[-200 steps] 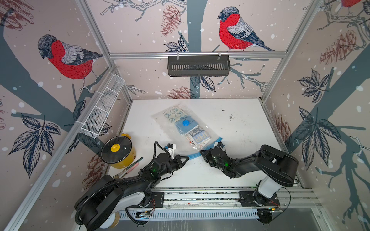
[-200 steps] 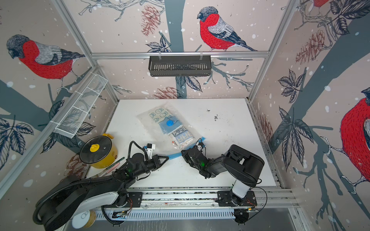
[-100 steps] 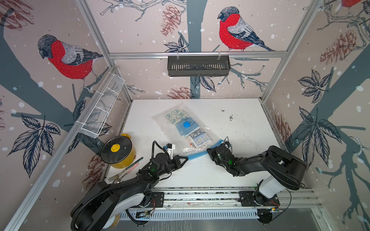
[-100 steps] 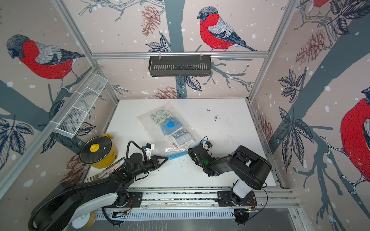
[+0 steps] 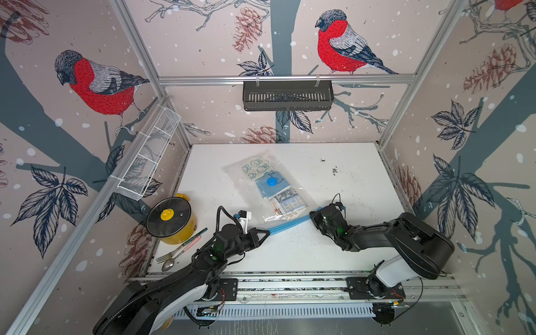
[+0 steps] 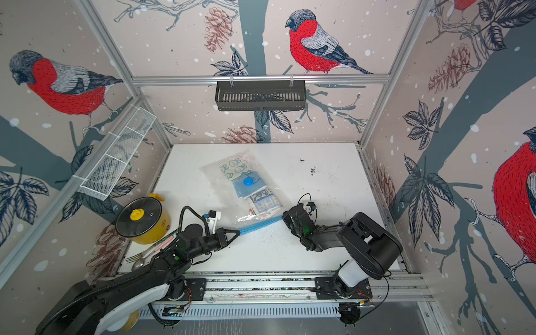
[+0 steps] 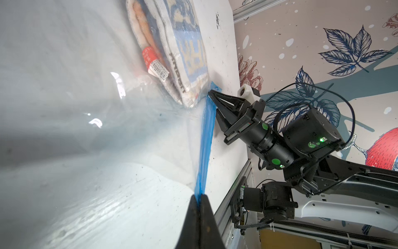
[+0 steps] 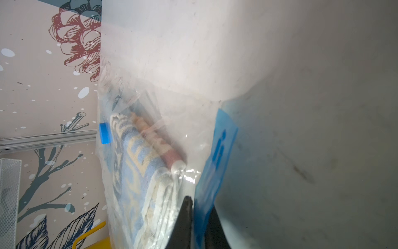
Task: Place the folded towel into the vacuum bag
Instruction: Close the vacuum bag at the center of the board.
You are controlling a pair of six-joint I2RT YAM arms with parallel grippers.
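The clear vacuum bag (image 5: 255, 174) (image 6: 229, 171) lies on the white table, its round blue valve cap (image 5: 271, 181) facing up. A folded towel (image 5: 290, 203) (image 7: 189, 54) (image 8: 137, 161) with a blue and white pattern sits inside the bag, near its mouth. The blue zip strip (image 5: 290, 224) (image 7: 205, 140) (image 8: 219, 151) runs straight between both grippers. My left gripper (image 5: 268, 231) (image 6: 238, 231) (image 7: 199, 195) is shut on its left end. My right gripper (image 5: 312, 216) (image 6: 284, 217) (image 8: 199, 202) is shut on its right end.
A yellow pot (image 5: 171, 219) with a black lid stands at the table's left edge, with a fork and spoon (image 5: 179, 252) beside it. A white wire basket (image 5: 148, 156) hangs on the left wall and a black rack (image 5: 287, 94) on the back wall.
My right gripper has moved a little to the right and farther back, and the blue strip now runs straight. The left gripper has barely moved.
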